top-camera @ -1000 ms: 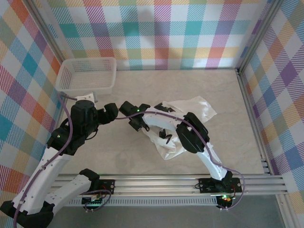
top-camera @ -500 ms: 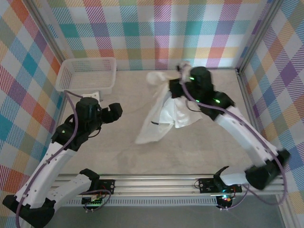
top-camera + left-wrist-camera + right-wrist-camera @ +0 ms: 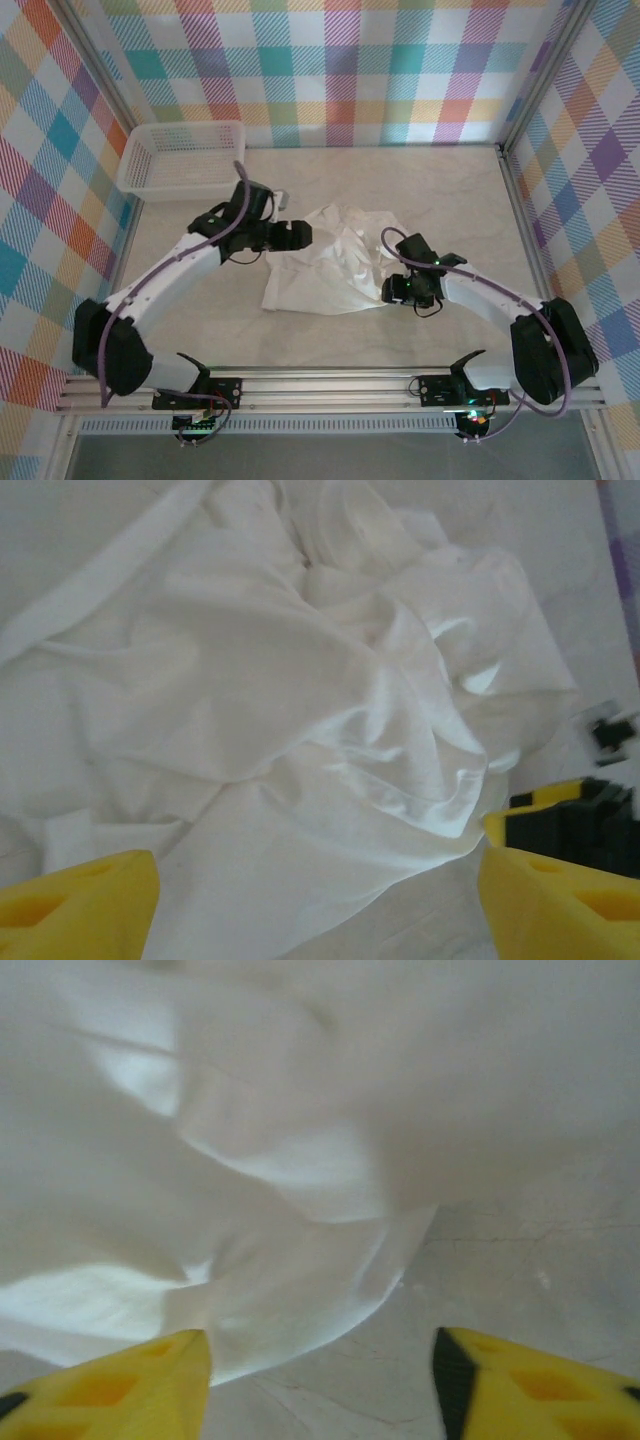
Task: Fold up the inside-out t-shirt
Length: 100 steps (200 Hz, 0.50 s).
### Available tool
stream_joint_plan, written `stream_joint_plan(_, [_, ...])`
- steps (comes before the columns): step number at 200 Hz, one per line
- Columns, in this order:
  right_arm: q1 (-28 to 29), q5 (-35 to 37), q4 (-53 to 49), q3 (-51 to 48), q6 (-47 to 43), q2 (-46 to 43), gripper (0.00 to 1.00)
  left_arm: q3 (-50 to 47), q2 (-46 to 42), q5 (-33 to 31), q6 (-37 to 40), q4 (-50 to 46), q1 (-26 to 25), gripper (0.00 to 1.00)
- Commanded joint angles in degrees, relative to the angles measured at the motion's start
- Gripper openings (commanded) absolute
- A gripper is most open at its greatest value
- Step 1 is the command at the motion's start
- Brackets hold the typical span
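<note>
Spreading the jaws of the right gripper (image 3: pixel 396 291), lower right of centre, letting go of the inside-out t-shirt (image 3: pixel 335 265): dangling mid-air half a second ago, now lying crumpled at frame centre, probably needing flattening first. Holding the left gripper (image 3: pixel 300 235) at its upper-left edge, jaws spread, empty. Catching in the right wrist view a loose hem just beyond the fingertips (image 3: pixel 130 1370), hidden from above.

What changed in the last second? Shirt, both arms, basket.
The right gripper carried the t-shirt up and toward the back, then let it go. The shirt now lies crumpled on the table, with that gripper open, low at its right edge. The left gripper reached in from the left to the shirt's left edge, jaws open throughout. The basket stayed in the far left corner.
</note>
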Motion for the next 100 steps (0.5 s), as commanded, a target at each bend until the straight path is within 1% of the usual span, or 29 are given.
stream_joint_plan(1, [-1.36, 5.51, 0.20, 5.76, 0.64, -3.86, 0.66, 4.01, 4.44, 0.37, 3.47, -0.69, -3.30, 0.83])
stream_joint_plan(17, [-4.35, 6.02, 1.79, 8.85, -0.08, -0.79, 0.67, 6.48, 9.86, -0.66, 2.98, -0.05, -5.61, 0.83])
stream_joint_plan(35, [-8.08, 4.62, 3.37, 12.47, -0.72, 5.66, 0.69, 10.72, 16.63, -1.77, 1.97, -0.38, -8.11, 0.83])
stream_joint_plan(61, [-9.61, 5.07, 7.67, 15.26, -2.12, 14.71, 0.73, 17.17, 25.55, -2.55, 0.21, -0.62, -10.06, 0.83])
stream_joint_plan(72, [-9.86, 2.94, 9.37, 16.85, -3.24, 18.51, 0.71, 19.92, 28.63, -3.45, 0.58, -0.95, -10.95, 0.83])
stream_joint_plan(80, [-9.97, 0.27, 10.30, 18.27, -4.20, 20.96, 0.66, 21.94, 31.04, -4.00, 0.82, -1.66, -11.30, 0.83])
stream_joint_plan(84, [-9.95, -0.63, 10.10, 19.14, -4.07, 22.29, 0.63, 22.84, 32.30, -4.27, 0.93, -2.03, -11.45, 0.83])
stream_joint_plan(88, [-10.02, -1.43, 9.82, 19.97, -3.86, 23.37, 0.57, 23.65, 33.33, -4.52, 0.96, -2.37, -11.52, 0.83])
stream_joint_plan(91, [-10.06, -2.21, 9.78, 20.42, -3.75, 23.90, 0.50, 24.20, 34.39, -4.49, 1.04, -2.63, -11.50, 0.82])
stream_joint_plan(100, [-10.49, -3.77, 10.20, 21.00, -2.89, 24.46, 0.30, 25.37, 36.53, -3.92, 1.63, -2.79, -11.54, 0.73])
